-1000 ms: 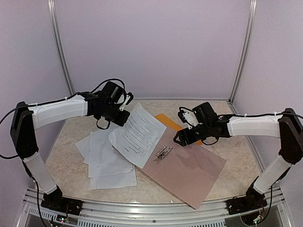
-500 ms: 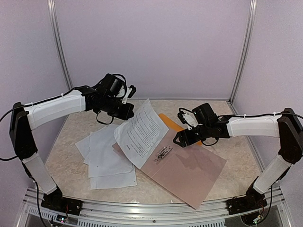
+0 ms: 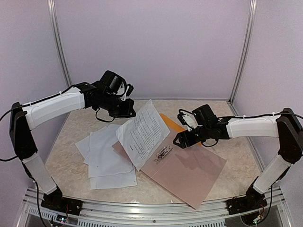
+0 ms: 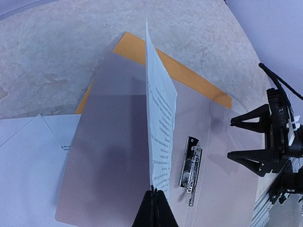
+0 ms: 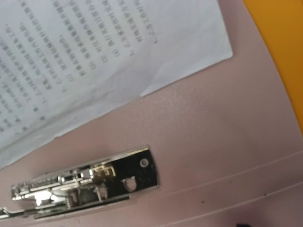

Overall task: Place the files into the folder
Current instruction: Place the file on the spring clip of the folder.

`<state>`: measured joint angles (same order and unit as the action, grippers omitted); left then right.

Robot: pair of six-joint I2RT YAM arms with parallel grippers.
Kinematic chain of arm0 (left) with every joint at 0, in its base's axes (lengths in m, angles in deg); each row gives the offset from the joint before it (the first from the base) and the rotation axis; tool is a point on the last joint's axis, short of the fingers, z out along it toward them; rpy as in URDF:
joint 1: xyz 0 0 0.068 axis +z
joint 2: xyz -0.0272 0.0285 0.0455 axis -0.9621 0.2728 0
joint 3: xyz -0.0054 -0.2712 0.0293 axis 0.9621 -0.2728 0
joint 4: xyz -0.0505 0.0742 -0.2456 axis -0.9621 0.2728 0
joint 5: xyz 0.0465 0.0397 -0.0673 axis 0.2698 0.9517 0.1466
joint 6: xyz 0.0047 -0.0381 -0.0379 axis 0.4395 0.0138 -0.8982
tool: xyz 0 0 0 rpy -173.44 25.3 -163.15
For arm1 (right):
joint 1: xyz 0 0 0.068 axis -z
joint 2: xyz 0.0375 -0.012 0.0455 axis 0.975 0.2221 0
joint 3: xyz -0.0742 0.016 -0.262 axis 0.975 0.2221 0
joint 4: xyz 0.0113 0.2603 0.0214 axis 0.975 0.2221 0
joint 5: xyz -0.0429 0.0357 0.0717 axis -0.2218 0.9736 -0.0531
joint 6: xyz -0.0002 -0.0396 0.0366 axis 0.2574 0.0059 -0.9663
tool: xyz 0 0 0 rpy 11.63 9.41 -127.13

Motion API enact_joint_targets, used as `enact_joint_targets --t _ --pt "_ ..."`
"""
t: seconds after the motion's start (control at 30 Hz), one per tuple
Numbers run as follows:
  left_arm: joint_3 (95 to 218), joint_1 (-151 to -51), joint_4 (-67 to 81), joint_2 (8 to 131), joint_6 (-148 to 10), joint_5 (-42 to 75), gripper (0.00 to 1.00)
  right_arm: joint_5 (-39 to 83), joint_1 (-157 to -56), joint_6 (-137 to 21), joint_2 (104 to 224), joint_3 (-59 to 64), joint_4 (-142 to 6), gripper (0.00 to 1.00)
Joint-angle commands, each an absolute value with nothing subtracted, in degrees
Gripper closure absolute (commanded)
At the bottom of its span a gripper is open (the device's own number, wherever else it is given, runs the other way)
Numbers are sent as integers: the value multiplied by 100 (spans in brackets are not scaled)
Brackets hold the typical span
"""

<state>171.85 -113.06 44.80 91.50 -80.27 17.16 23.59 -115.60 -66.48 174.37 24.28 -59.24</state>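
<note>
The folder lies open: its orange edge (image 3: 169, 122) (image 4: 189, 75) (image 5: 279, 42) peeks out from under a pinkish-brown flat board (image 3: 189, 172) (image 4: 109, 142) (image 5: 213, 118) that bears a metal clip (image 3: 163, 153) (image 4: 191, 163) (image 5: 90, 182). My left gripper (image 3: 126, 111) (image 4: 154, 191) is shut on the edge of one printed file sheet (image 3: 142, 132) (image 4: 158, 109) (image 5: 71, 61), which hangs tilted over the board's left half, beside the clip. Several other files (image 3: 106, 156) (image 4: 28, 161) lie loose on the table to the left. My right gripper (image 3: 179, 138) (image 4: 229, 138) stands open just right of the clip, holding nothing.
The marble-patterned table (image 3: 71, 142) is boxed in by lilac walls with metal posts (image 3: 59, 47) at the back corners. A metal rail (image 3: 151, 208) runs along the near edge between the arm bases.
My left gripper has carried the sheet to the right, so it now hangs over the board's left part. The right arm has not moved.
</note>
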Motion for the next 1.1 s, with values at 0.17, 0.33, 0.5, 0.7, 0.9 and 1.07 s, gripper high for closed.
enact_joint_targets --t 0.17,0.33,0.5,0.7,0.9,1.07 --pt "17129 -11373 4442 8906 -8925 1306 100 2470 -11522 -6725 17541 2567 -6089 25" --pt "17149 -11450 4444 8847 -9029 1408 100 2490 -11522 -6732 17550 2590 -6108 25" --pt "16995 -11474 4344 8871 -9082 1400 100 2494 -11522 -6744 17516 2614 -6119 25" --pt "16722 -11447 4148 8940 -9217 1341 100 2494 -11522 -6749 17510 2631 -6111 25" --pt "16445 -11459 3874 8774 -9571 1292 100 2501 -11522 -6755 17520 2642 -6122 25" --pt "16361 -11499 3883 8729 -9687 1347 100 2538 -11522 -6758 17563 2640 -6163 25"
